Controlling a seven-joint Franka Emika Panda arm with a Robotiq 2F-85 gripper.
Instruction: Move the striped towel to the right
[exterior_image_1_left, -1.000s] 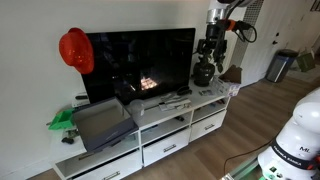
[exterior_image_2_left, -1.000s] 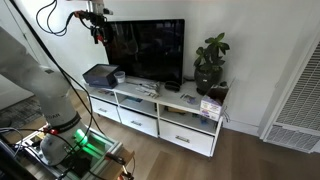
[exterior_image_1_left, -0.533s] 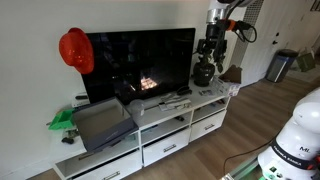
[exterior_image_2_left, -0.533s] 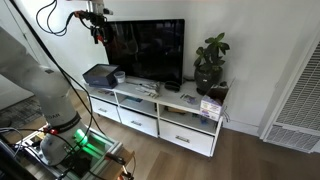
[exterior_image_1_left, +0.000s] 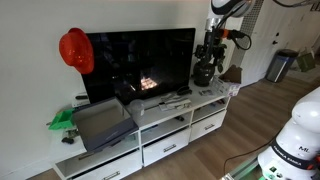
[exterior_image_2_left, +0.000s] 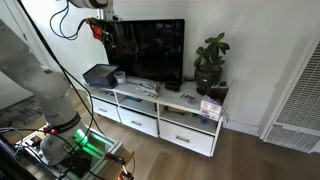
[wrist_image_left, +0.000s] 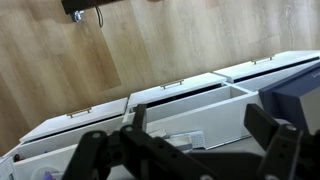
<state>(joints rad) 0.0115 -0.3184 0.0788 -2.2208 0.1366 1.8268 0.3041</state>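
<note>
An open grey-blue box lies at one end of the white TV stand in both exterior views (exterior_image_1_left: 100, 122) (exterior_image_2_left: 100, 73); its corner shows at the right edge of the wrist view (wrist_image_left: 300, 95). I cannot make out stripes on it. A small light, reddish-patterned item (exterior_image_2_left: 210, 108) lies at the stand's other end, by the plant. My gripper (wrist_image_left: 205, 150) is open and empty, high above the stand near the TV's upper corner (exterior_image_2_left: 101, 30). It touches nothing.
A large black TV (exterior_image_2_left: 150, 50) fills the middle of the stand (exterior_image_1_left: 170, 125). A potted plant (exterior_image_2_left: 210, 62) stands at one end. A red hat (exterior_image_1_left: 75, 50) hangs by the TV and a green item (exterior_image_1_left: 62, 120) lies beside the box. The floor is wood.
The arm has lowered a little and shifted slightly sideways near the top of the TV. The gripper stays open and nothing on the stand has moved.
</note>
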